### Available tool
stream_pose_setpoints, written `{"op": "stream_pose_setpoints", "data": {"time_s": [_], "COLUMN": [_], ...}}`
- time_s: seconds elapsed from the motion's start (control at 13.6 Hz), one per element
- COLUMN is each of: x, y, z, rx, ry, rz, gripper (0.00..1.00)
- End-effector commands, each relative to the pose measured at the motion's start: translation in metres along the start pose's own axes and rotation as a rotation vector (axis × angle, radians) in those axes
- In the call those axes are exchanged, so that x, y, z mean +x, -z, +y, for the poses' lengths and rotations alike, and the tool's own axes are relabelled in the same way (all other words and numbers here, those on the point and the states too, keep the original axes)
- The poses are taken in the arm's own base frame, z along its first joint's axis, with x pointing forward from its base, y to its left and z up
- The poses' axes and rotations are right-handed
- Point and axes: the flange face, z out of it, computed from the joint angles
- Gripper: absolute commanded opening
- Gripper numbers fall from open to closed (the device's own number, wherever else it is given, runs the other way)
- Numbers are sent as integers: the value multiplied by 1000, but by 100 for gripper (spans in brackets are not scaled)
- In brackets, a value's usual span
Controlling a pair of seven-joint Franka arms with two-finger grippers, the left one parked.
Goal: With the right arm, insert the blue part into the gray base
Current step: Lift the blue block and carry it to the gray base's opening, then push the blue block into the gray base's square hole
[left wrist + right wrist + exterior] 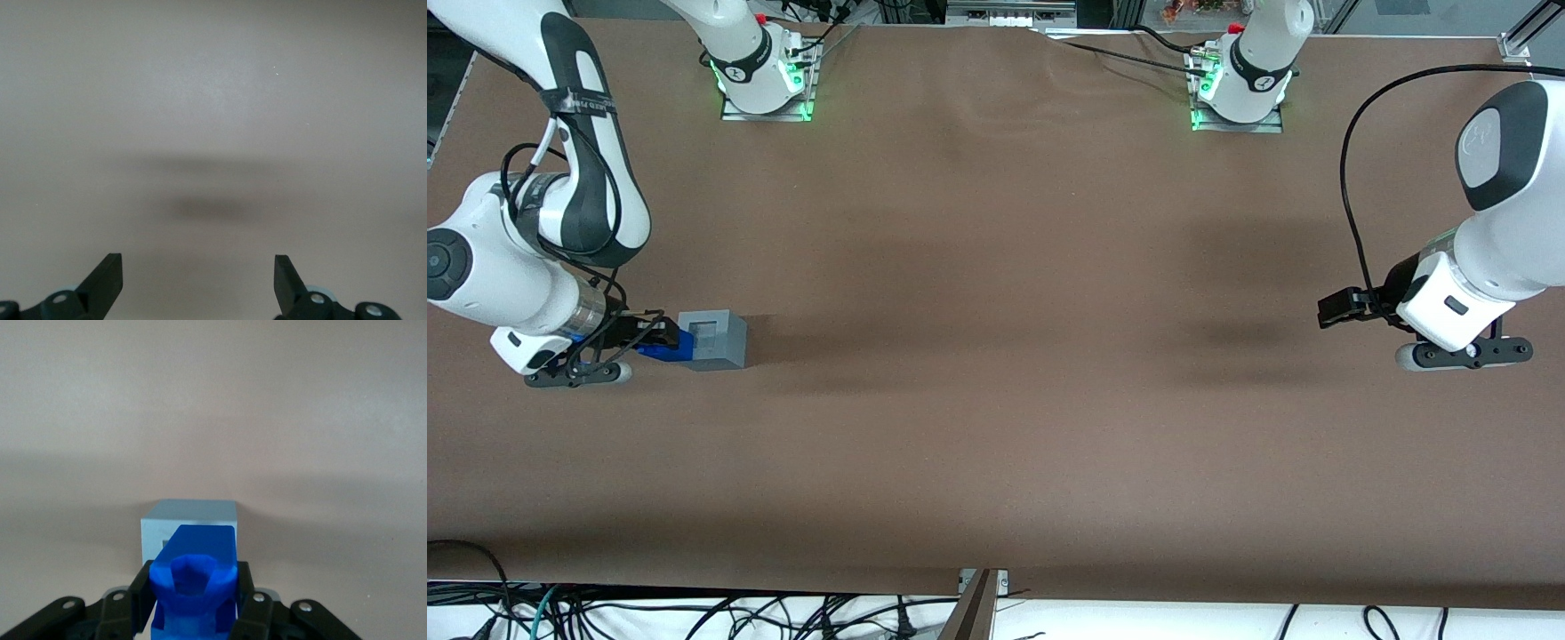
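Here the table (996, 373) is covered with a plain brown sheet that reaches almost to every edge, with soft dark shadows lying across its middle. At the edge nearest to the front camera a white floor strip with many loose black cables (694, 613) shows. At the edge farthest from that camera stand two white arm bases (765, 67) on metal plates, each with a green glow at its foot.

The right arm (534, 258) bends down at the working arm's end of the table. Its gripper (660, 336) is well above the sheet, and its black fingers (250, 607) pinch the blue part (667, 347) from both sides. In the right wrist view the blue part (193, 583) fills the space between the fingers and hides part of the gray base (190, 520).

The gray base (713, 340) stands on the brown sheet beneath the gripper. The square recess in its top face is open. The blue part is held in the air above the base, not in the recess.
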Motion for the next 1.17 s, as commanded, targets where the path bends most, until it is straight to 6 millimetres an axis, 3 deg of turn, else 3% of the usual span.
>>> {"op": "stream_pose_setpoints", "data": {"time_s": [0.0, 0.59, 1.1], "x": [-21, -30, -30], "y": [5, -20, -24], "z": [-1, -4, -11], "rx": [23, 19, 17], "ry": [-2, -1, -4], "rz": [-2, 3, 5], "gripper": [15, 15, 15]}}
